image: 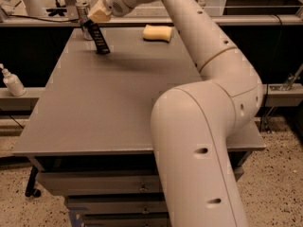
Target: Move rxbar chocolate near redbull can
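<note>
The rxbar chocolate, a thin black wrapper with white lettering, hangs tilted with its lower end touching or just above the table at the far left. My gripper is shut on its top end. The redbull can, slim and silvery, stands upright at the table's far left corner, just left of and behind the bar, partly hidden by the gripper.
A pale yellow sponge lies at the back middle of the grey table. A white pump bottle stands on a ledge off the left edge. My arm spans the right half of the view.
</note>
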